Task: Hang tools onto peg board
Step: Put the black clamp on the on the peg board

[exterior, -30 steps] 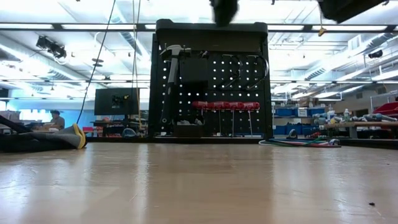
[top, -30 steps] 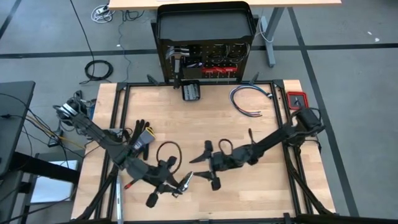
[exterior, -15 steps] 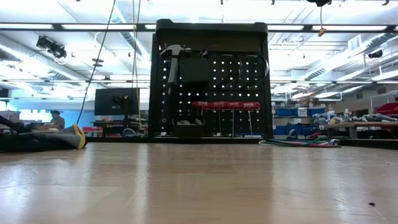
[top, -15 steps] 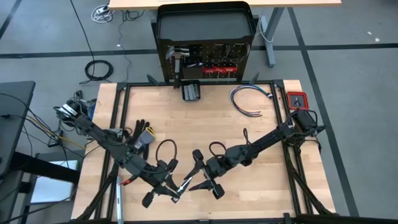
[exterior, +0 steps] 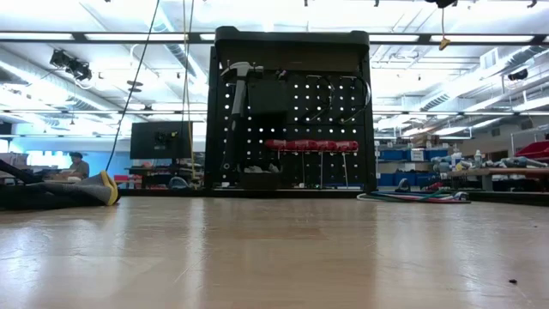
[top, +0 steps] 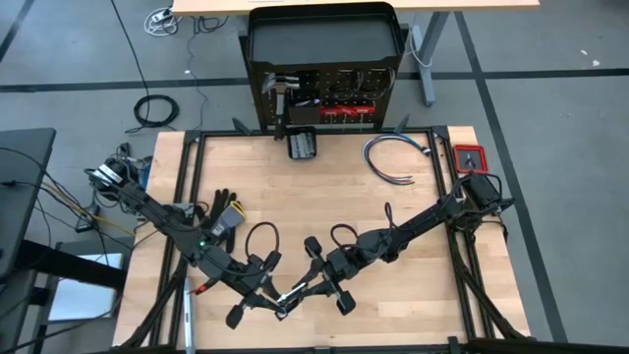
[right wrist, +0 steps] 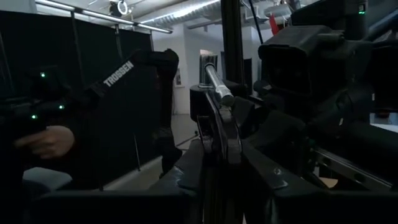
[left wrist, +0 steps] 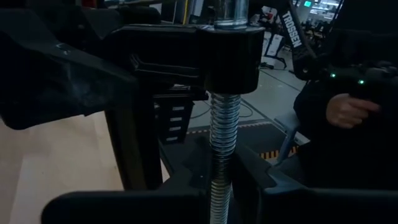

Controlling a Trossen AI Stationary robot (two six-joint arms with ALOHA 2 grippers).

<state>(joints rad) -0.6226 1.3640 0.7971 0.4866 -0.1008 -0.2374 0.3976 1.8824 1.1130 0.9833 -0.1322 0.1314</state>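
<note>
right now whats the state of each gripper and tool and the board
left gripper: shut on C-clamp, well above the table's near part
right gripper: closing on the same C-clamp
C-clamp: held in the left gripper, off the board
peg board: upright, partly filled
hammer: hanging
red-handled drivers: hanging in a row

My worktop (top: 334, 192) is pale wood in a black frame. On it lie a small black box (top: 302, 145) near the far edge, a bundle of blue-white cables (top: 395, 154) beside it, a black work glove (top: 220, 209) toward my left, and a red item (top: 469, 156) at the far right corner.
</note>
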